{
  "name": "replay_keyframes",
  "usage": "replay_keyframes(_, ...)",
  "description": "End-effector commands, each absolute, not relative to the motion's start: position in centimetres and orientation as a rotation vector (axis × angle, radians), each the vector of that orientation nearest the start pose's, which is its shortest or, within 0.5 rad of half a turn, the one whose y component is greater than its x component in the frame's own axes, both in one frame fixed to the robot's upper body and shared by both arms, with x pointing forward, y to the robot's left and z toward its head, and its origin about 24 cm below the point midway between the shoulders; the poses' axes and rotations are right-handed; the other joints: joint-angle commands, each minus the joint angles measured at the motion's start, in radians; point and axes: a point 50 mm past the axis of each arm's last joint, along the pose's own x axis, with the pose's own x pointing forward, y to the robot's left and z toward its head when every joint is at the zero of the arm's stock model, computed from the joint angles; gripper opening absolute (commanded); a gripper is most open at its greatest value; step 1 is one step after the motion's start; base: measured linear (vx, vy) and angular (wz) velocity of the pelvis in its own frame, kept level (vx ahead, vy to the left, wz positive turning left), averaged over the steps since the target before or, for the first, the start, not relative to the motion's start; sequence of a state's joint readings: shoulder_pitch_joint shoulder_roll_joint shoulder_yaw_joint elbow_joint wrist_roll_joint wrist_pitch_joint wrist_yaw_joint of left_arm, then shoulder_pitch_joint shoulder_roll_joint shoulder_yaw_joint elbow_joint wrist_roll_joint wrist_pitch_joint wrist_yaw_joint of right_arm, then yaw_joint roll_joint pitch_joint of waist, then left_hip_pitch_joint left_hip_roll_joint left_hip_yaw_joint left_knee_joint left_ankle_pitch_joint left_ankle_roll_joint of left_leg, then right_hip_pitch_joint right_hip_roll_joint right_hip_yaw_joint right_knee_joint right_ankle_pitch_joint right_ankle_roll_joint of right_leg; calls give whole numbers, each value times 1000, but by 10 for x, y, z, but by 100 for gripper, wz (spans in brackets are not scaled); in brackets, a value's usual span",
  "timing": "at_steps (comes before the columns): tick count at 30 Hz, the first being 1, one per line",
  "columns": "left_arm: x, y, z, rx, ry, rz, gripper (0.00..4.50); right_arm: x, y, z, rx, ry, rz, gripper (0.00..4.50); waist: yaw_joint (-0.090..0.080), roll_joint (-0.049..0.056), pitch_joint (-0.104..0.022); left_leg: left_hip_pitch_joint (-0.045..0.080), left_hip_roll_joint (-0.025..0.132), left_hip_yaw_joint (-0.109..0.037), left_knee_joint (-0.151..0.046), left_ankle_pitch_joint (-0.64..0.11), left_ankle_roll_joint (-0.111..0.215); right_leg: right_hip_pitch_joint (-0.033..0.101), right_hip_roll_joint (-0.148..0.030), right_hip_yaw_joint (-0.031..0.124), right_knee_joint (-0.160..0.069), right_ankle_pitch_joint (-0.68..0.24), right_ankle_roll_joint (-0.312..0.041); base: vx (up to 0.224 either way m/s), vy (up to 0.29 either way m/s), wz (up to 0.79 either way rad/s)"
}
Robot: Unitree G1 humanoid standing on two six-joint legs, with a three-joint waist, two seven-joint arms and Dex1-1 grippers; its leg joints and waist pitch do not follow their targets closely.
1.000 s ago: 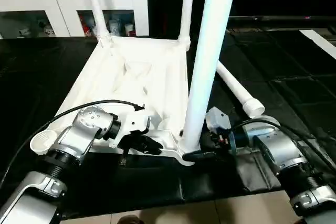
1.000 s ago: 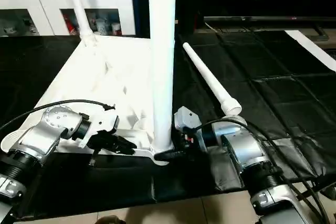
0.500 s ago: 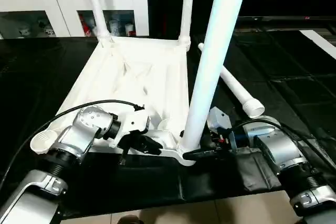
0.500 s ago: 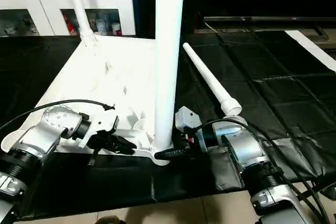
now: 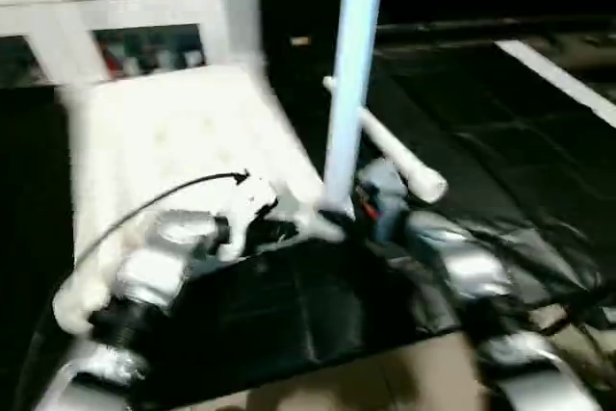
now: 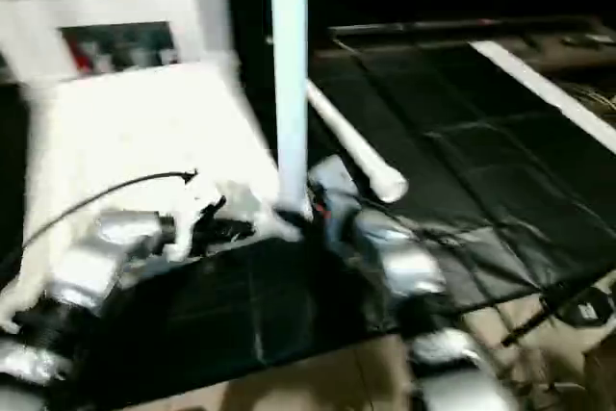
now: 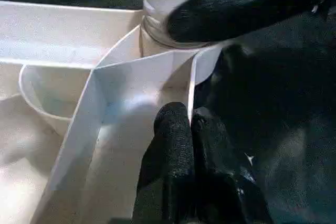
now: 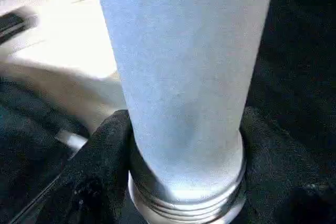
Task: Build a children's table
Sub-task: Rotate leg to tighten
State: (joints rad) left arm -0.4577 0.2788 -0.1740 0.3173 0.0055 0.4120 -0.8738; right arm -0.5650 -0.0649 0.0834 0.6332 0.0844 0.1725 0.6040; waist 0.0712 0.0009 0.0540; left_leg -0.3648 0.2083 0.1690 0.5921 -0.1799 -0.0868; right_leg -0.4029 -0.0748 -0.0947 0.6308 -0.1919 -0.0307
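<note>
The table top (image 5: 183, 141) lies upside down on the black mat (image 5: 289, 315), ribbed underside up, with one leg (image 5: 348, 84) standing upright in the near corner socket (image 7: 157, 35) and a loose leg (image 5: 385, 151) lying on the mat just beyond it. My right gripper (image 8: 184, 156) grasps the base of the upright leg, one black finger (image 8: 100, 166) on each side just above the threaded collar. My left gripper (image 7: 189, 124) is clenched, fingertips pressed together over the thin rim (image 7: 192, 82) of the top beside that socket.
</note>
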Motion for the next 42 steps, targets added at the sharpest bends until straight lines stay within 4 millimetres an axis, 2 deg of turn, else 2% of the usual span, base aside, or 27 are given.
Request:
replay_keyframes(1, 309, 93, 65, 205, 350, -1009, 0, 327, -44, 41, 24, 301, 854, 267, 9, 0, -69, 0, 19, -5, -64, -148, 15, 60, -70, 56, -86, -202, -180, 0, 0, 0)
replay_keyframes(3, 311, 83, 64, 206, 348, -986, 0, 329, -37, 41, 22, 301, 819, 267, 10, 8, -70, 3, 21, -5, -63, -139, 24, 57, -68, 57, -82, -160, -190, 0, 0, 0)
replay_keyframes(4, 311, 82, 64, 207, 348, -984, 0, 329, -37, 41, 20, 300, 815, 267, 11, 7, -69, 3, 20, -4, -64, -142, 26, 58, -68, 57, -83, -157, -190, 0, 0, 0)
replay_keyframes(5, 315, 83, 64, 228, 346, -966, 0, 328, -35, 41, 23, 302, 825, 267, 15, 11, -69, 5, 20, -4, -64, -155, 27, 57, -68, 57, -85, -168, -185, 0, 0, 0)
replay_keyframes(7, 316, 84, 65, 234, 347, -955, 0, 327, -35, 40, 23, 304, 826, 267, 19, 9, -68, 5, 20, -4, -66, -174, 21, 59, -69, 57, -87, -181, -175, 0, 0, 0)
replay_keyframes(8, 319, 89, 66, 246, 351, -934, 0, 327, -37, 38, 3, 307, 822, 267, 20, 21, -69, 6, 20, -6, -66, -177, 17, 58, -70, 57, -85, -180, -175, 0, 0, 0)
replay_keyframes(9, 320, 90, 67, 251, 352, -926, 0, 327, -38, 38, -4, 308, 819, 267, 17, 15, -68, 7, 20, -5, -67, -190, 14, 57, -67, 57, -88, -185, -171, 0, 0, 0)
replay_keyframes(12, 324, 98, 70, 276, 358, -912, 0, 325, -42, 36, 7, 319, 845, 267, 18, 15, -69, 6, 19, -6, -67, -192, 12, 59, -68, 57, -86, -176, -173, 0, 0, 0)
replay_keyframes(13, 324, 102, 70, 296, 358, -917, 0, 325, -43, 36, 11, 318, 855, 323, 19, 15, -69, 6, 20, -7, -67, -190, 12, 59, -69, 58, -86, -173, -175, 0, 0, 0)
replay_keyframes(15, 325, 105, 71, 315, 358, -929, 0, 326, -45, 37, 9, 314, 854, 323, 18, 16, -70, 3, 19, -8, -68, -185, 13, 61, -69, 57, -83, -160, -177, 0, 0, 0)
replay_keyframes(18, 325, 117, 73, 340, 359, -973, 0, 323, -58, 42, 6, 260, 915, 363, 21, 16, -70, 5, 20, -7, -66, -179, 19, 60, -69, 58, -81, -133, -182, 0, 0, 0)
replay_keyframes(20, 325, 121, 73, 341, 359, -995, 0, 321, -65, 45, 7, 237, 941, 374, 24, 14, -70, 4, 20, -7, -67, -177, 26, 62, -69, 58, -81, -118, -181, 0, 0, 0)
replay_keyframes(21, 325, 121, 73, 341, 359, -997, 0, 320, -66, 45, 7, 235, 944, 382, 24, 20, -71, 4, 21, -8, -66, -179, 26, 61, -70, 58, -79, -117, -182, 0, 0, 0)
replay_keyframes(22, 324, 123, 72, 345, 358, -1012, 0, 319, -71, 46, 3, 227, 962, 404, 23, 17, -70, 5, 21, -6, -67, -185, 27, 60, -70, 58, -81, -119, -189, 0, 0, 0)
replay_keyframes(23, 323, 124, 72, 348, 356, -1027, 0, 318, -73, 46, -3, 223, 972, 404, 25, 18, -70, 6, 20, -7, -67, -188, 27, 60, -69, 57, -82, -125, -189, 0, 0, 0)
replay_keyframes(24, 319, 127, 71, 357, 354, -1104, 0, 313, -89, 49, -37, 202, 1027, 410, 28, 28, -70, 9, 22, -8, -66, -206, 23, 61, -67, 57, -86, -119, -187, 0, 0, 0)
replay_keyframes(25, 315, 130, 70, 362, 350, -1169, 0, 309, -100, 53, -62, 187, 1073, 415, 33, 27, -72, 9, 21, -9, -65, -201, 26, 64, -66, 57, -82, -105, -189, 0, 0, 0)
replay_keyframes(26, 315, 130, 70, 362, 350, -1171, 0, 309, -101, 53, -63, 186, 1075, 425, 37, 27, -72, 9, 22, -6, -63, -196, 37, 62, -66, 58, -79, -81, -195, 0, 0, 0)
replay_keyframes(27, 313, 131, 68, 366, 350, -1216, 0, 307, -109, 55, -70, 185, 1105, 438, 40, 33, -72, 6, 22, -6, -63, -190, 40, 62, -67, 57, -77, -75, -202, 0, 0, 0)
replay_keyframes(29, 310, 134, 66, 371, 355, -1283, 0, 301, -122, 58, -107, 207, 1170, 446, 44, 27, -71, 6, 21, -6, -62, -198, 44, 64, -67, 56, -81, -93, -200, 0, 0, 0)
replay_keyframes(34, 307, 141, 65, 427, 385, -1387, 0, 295, -136, 62, -151, 239, 1271, 446, 57, 28, -70, 9, 26, -5, -64, -210, 45, 58, -70, 56, -84, -153, -199, 0, 0, 0)
replay_keyframes(35, 305, 142, 65, 436, 390, -1418, 0, 294, -137, 63, -170, 242, 1293, 446, 58, 19, -69, 9, 26, -4, -63, -210, 45, 59, -70, 56, -87, -164, -196, 0, 0, 0)
replay_keyframes(36, 304, 144, 64, 445, 400, -1451, 0, 293, -138, 64, -195, 242, 1320, 446, 66, 23, -70, 12, 26, -4, -63, -206, 43, 56, -71, 56, -86, -179, -192, 0, 0, 0)
replay_keyframes(38, 302, 145, 64, 465, 415, -1494, 0, 291, -137, 66, -208, 247, 1363, 446, 69, 25, -71, 12, 29, -4, -64, -200, 39, 54, -70, 57, -83, -165, -195, 0, 0, 0)
replay_keyframes(40, 300, 146, 64, 486, 421, -1533, 0, 289, -137, 67, -198, 256, 1405, 446, 73, 11, -71, 9, 29, -3, -64, -189, 45, 57, -71, 57, -81, -157, -194, 0, 0, 0)
replay_keyframes(41, 299, 146, 64, 489, 422, -1539, 0, 288, -137, 68, -195, 257, 1411, 446, 76, 15, -71, 9, 29, -4, -63, -187, 47, 57, -72, 57, -79, -157, -195, 0, 0, 0)
replay_keyframes(42, 298, 147, 63, 501, 424, -1557, 0, 288, -136, 69, -187, 258, 1430, 446, 76, 7, -70, 5, 29, -3, -64, -182, 51, 59, -73, 56, -80, -163, -190, 0, 0, 0)
